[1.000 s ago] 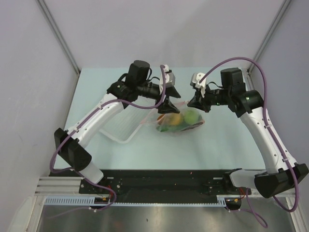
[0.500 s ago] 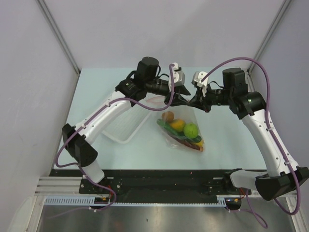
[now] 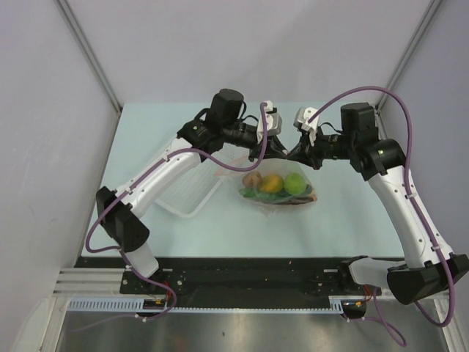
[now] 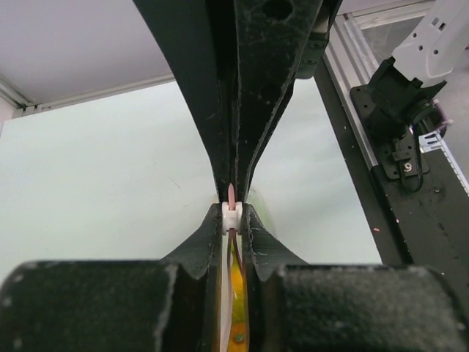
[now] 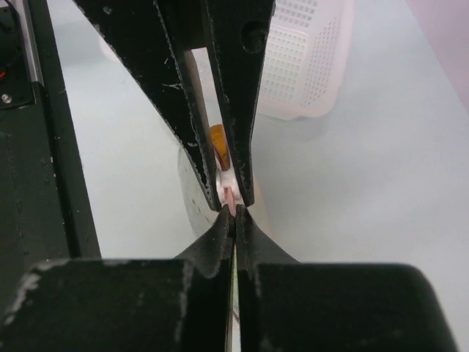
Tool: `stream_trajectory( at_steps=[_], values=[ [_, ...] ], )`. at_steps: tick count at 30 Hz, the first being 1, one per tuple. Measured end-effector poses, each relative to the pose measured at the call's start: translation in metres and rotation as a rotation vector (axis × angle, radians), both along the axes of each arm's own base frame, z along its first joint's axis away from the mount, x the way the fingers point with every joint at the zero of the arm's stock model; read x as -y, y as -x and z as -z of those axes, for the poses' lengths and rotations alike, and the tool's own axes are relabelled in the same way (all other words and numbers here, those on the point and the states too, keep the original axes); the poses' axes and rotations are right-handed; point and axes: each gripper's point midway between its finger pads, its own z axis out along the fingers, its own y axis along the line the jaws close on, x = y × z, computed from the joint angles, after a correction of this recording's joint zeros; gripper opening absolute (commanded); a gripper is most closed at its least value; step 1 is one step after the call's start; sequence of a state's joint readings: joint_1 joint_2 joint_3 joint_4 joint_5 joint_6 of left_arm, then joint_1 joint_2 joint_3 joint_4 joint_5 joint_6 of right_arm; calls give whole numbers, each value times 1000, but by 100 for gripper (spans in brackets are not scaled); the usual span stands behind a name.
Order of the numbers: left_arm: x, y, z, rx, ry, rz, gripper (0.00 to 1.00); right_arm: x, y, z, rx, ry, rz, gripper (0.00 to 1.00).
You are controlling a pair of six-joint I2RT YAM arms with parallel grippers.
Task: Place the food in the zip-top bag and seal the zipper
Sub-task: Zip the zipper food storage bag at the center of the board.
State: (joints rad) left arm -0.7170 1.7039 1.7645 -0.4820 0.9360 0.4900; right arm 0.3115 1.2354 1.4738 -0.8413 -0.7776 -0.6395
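Note:
The zip-top bag (image 3: 282, 192) hangs at mid-table, clear and crinkly, with the food (image 3: 272, 183) inside: a brown, an orange and a lime-green piece. My left gripper (image 3: 275, 152) and right gripper (image 3: 294, 155) meet tip to tip over its mouth. In the left wrist view my left gripper (image 4: 232, 216) is shut on the white slider (image 4: 231, 213) of the pink zipper (image 4: 231, 195), with yellow food (image 4: 239, 293) below. In the right wrist view my right gripper (image 5: 234, 218) is shut on the pink zipper (image 5: 230, 196) right beside that slider (image 5: 226, 183).
A white mesh tray (image 3: 192, 187) lies left of the bag under the left arm, and it shows behind the fingers in the right wrist view (image 5: 311, 59). The black base rail (image 3: 242, 282) runs along the near edge.
My left gripper slid right along the bag's mouth until it met the right gripper, and its jaws closed on the slider. The bag swung underneath; the right gripper stayed put.

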Motion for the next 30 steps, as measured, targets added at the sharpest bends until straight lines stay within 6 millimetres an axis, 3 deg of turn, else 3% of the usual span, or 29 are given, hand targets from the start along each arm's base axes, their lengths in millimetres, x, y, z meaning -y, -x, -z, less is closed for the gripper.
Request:
stream_trajectory(
  at_steps=[6, 17, 23, 30],
  values=[
    [-6, -11, 8, -2, -16, -22, 5, 10, -7, -2, 7, -8, 23, 0],
    [-24, -30, 43, -8, -96, -71, 5, 39, -22, 3, -3, 4, 118, 0],
    [-46, -37, 66, -4, -176, -112, 5, 66, -34, 4, -2, 4, 201, 0],
    [-89, -50, 82, -4, -262, -209, 3, 95, -44, 1, 6, -7, 289, 0]
  ],
)
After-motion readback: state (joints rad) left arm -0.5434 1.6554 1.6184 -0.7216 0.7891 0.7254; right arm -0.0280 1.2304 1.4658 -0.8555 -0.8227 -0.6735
